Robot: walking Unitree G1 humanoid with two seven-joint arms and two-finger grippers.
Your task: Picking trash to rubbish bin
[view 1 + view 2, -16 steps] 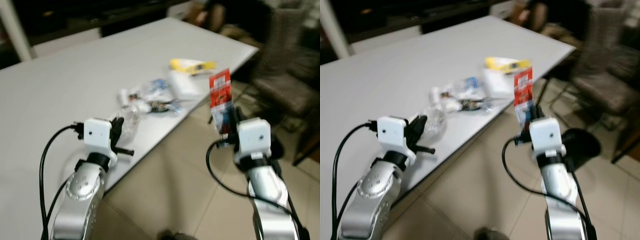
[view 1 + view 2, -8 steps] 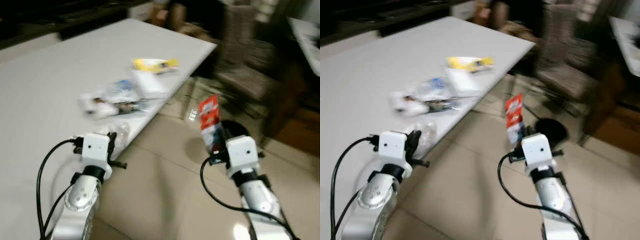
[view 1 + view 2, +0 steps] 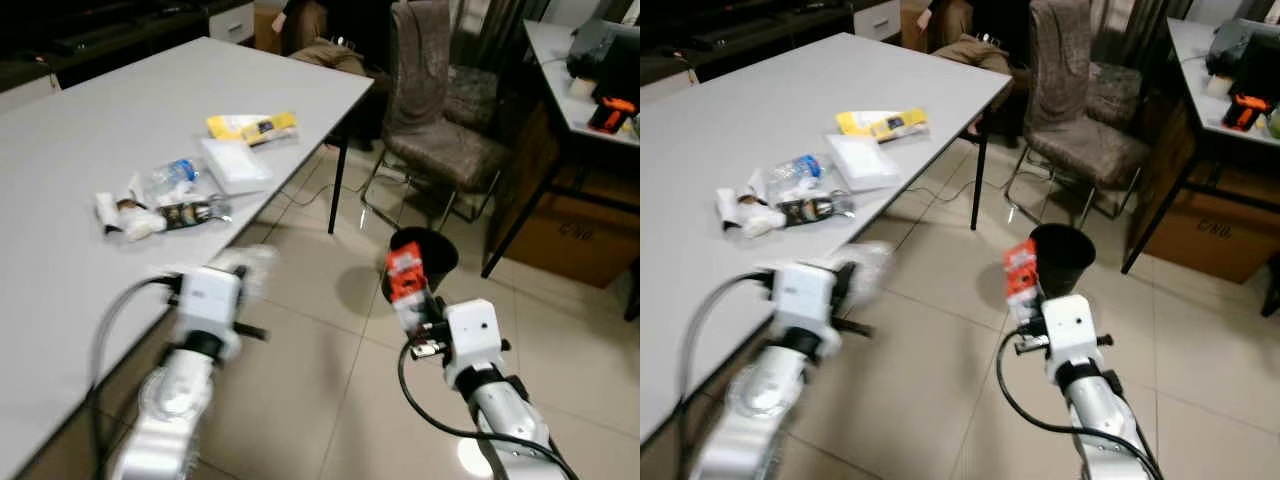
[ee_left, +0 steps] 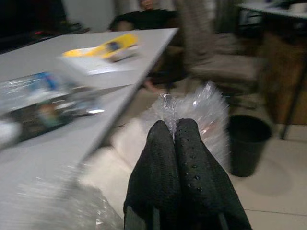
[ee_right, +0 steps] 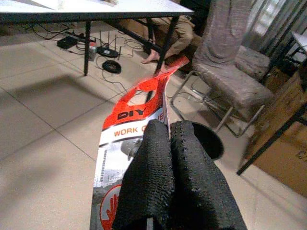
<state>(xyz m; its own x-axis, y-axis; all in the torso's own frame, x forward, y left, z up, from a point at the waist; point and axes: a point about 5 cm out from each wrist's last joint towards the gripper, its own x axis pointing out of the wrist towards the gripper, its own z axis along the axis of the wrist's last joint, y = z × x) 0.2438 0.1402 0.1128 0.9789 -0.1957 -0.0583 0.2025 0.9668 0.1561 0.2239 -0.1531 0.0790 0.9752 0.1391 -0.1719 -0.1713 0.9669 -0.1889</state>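
While I steer toward the bin, both loads ride pinched upright:
Right tool (image 3: 412, 318): clenched on red card packet (image 3: 404, 277), just short of black bin (image 3: 424, 253).
Left tool (image 4: 173, 136): clamped on clear plastic wrap (image 4: 201, 110).
Tabletop (image 3: 90, 120): more wrappers (image 3: 160, 205) waiting.

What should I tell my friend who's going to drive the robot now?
Right gripper: shut on the red and white package, held up over the floor near the black bin.
Left gripper: shut on a crumpled clear plastic bag, beside the table edge.
Done: two pieces of trash picked up, none in the bin yet.
Left: drop both in the bin, then fetch what lies on the table: yellow packet, white flat pack, clear and dark wrappers.
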